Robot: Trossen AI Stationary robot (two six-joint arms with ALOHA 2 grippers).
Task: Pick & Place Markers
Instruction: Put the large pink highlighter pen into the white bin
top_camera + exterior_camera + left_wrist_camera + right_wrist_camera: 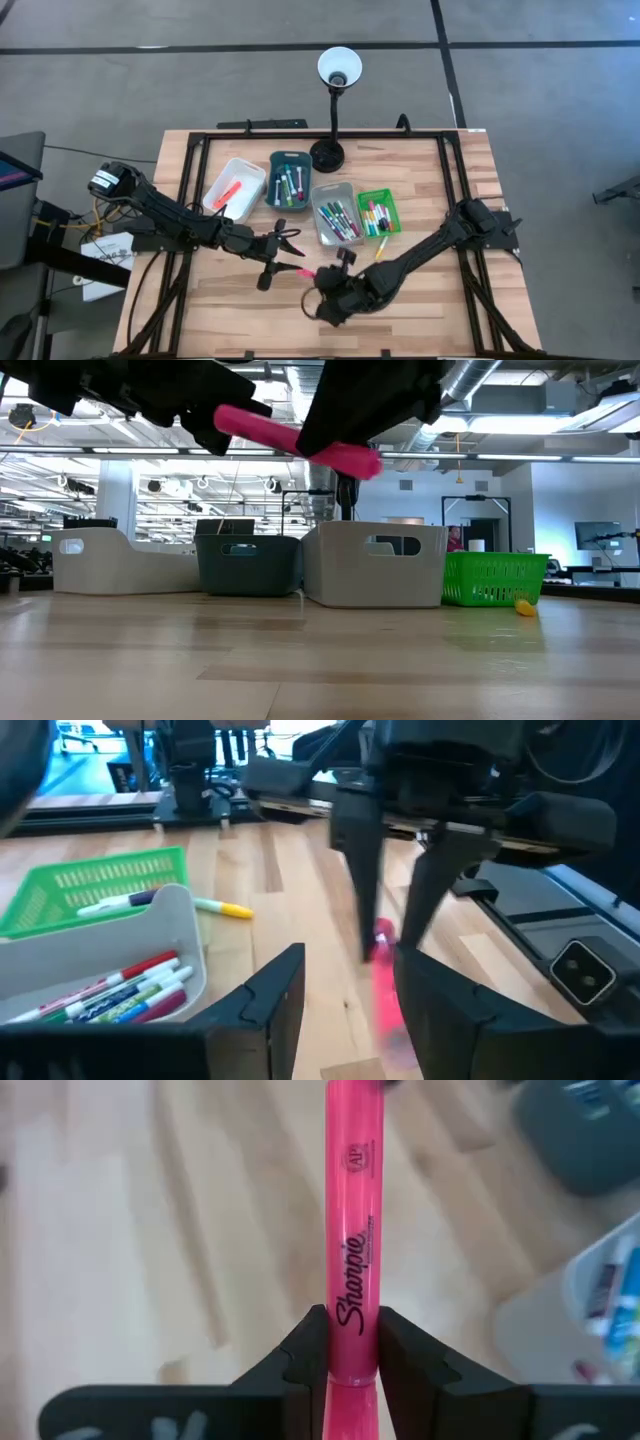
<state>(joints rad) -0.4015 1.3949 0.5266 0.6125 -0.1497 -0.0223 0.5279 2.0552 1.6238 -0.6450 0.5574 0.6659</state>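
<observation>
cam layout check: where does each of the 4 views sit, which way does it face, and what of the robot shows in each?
High: overhead, straight down on the table; both arms.
Low: table height, level across to the bins; arms overhead with the pink marker.
Left wrist: past the open left hand toward the right hand.
Right wrist: along the right hand, shut on the pink marker.
Shared: the pink marker shows in all four.

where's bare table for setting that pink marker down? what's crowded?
Free: the near strip of table in front of both arms, and the far right corner beyond the green tray. Crowded: the tray row and the middle, where the right gripper holds the pink marker beside the open left gripper. A yellow marker lies loose.
</observation>
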